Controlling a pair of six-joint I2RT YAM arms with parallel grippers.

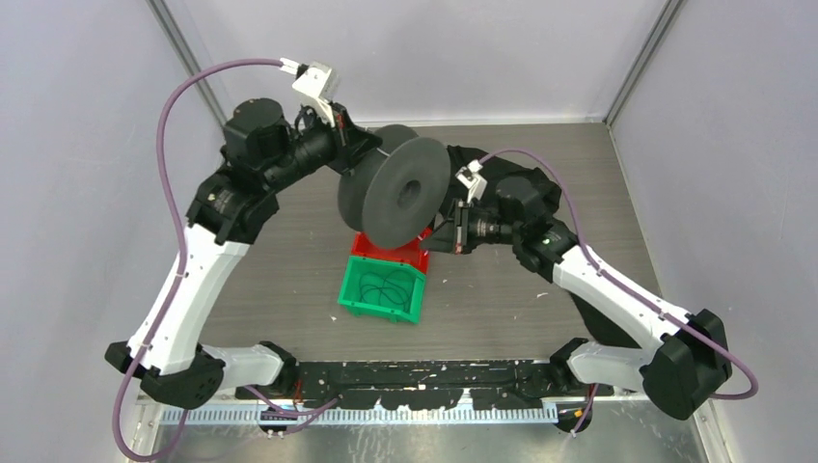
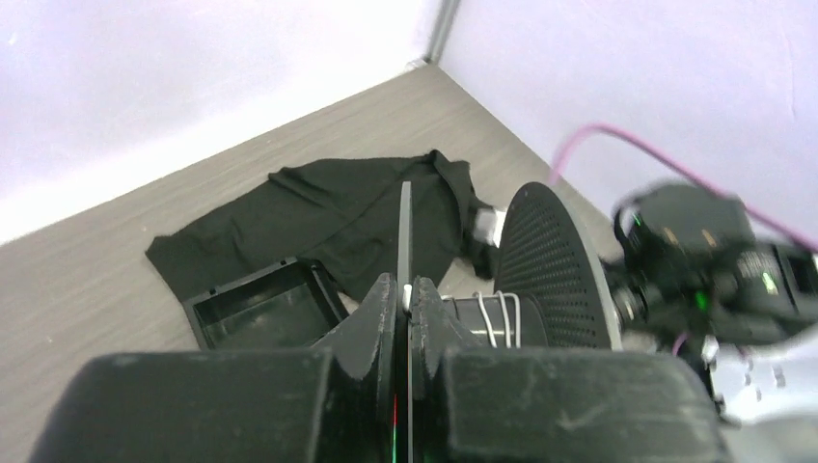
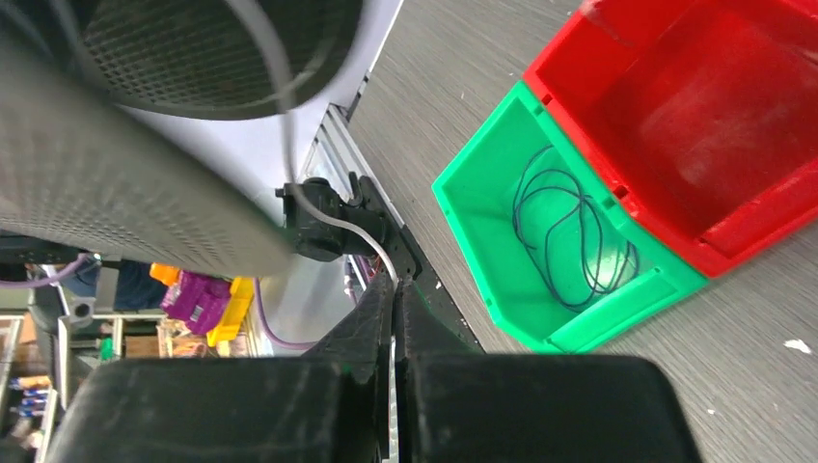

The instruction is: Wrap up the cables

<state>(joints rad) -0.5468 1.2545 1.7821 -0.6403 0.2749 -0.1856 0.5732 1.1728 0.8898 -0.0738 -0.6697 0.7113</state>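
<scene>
Several turns of the white cable (image 2: 497, 318) lie on the hub of a dark spool (image 1: 400, 193) held in the air over a red bin (image 1: 386, 253) and a green bin (image 1: 376, 311). The left gripper (image 2: 405, 289) is clamped on 1 thin flange, apparently to steady the spool. The right gripper (image 3: 395, 289) pinches the cable's free run below it, probably to keep tension. No writing is legible.
</scene>
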